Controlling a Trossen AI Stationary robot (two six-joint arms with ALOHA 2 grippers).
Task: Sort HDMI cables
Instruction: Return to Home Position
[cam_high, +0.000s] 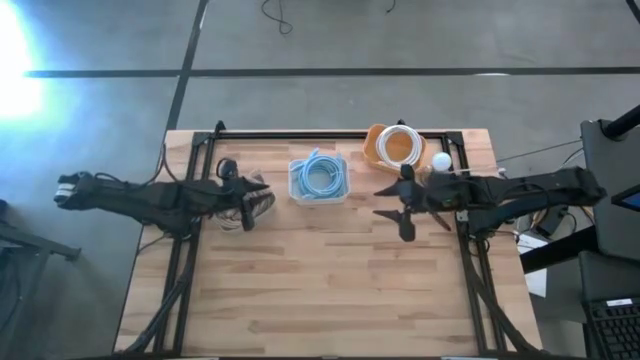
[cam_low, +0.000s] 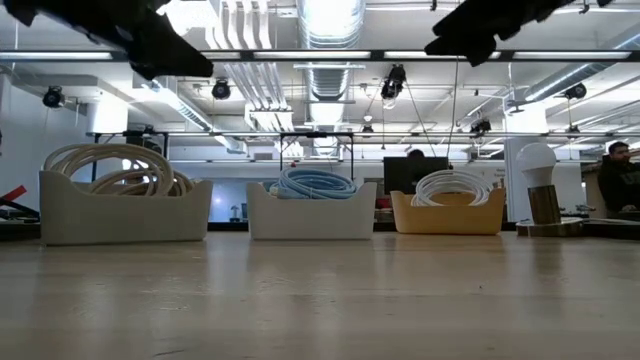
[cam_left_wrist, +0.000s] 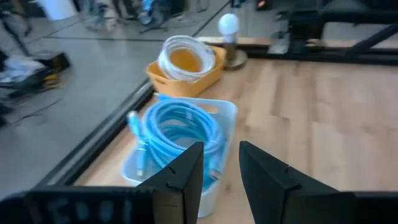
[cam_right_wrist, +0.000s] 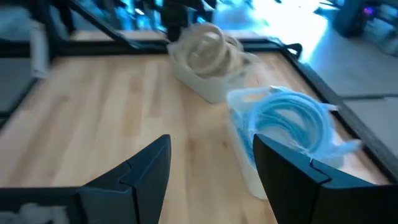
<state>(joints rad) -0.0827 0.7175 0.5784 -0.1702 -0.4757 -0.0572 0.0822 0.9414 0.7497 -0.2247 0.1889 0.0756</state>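
Beige HDMI cables (cam_low: 110, 165) in the left bin (cam_low: 120, 215) under the left gripper (cam_left_wrist: 221, 149), fingers a little apart, blue HDMI cables (cam_high: 318, 177) in the white bin (cam_high: 296, 196), white HDMI cables (cam_high: 400, 146) in the yellow bin (cam_high: 371, 150), right gripper (cam_right_wrist: 211, 143) nearby, spread wide.

No text, label, brand or number appears legible on anything in these views.

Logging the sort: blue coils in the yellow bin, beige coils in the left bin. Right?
No. The blue HDMI cables lie in the middle white bin; the yellow bin holds white ones. High view shows it. Beige cables are as said.
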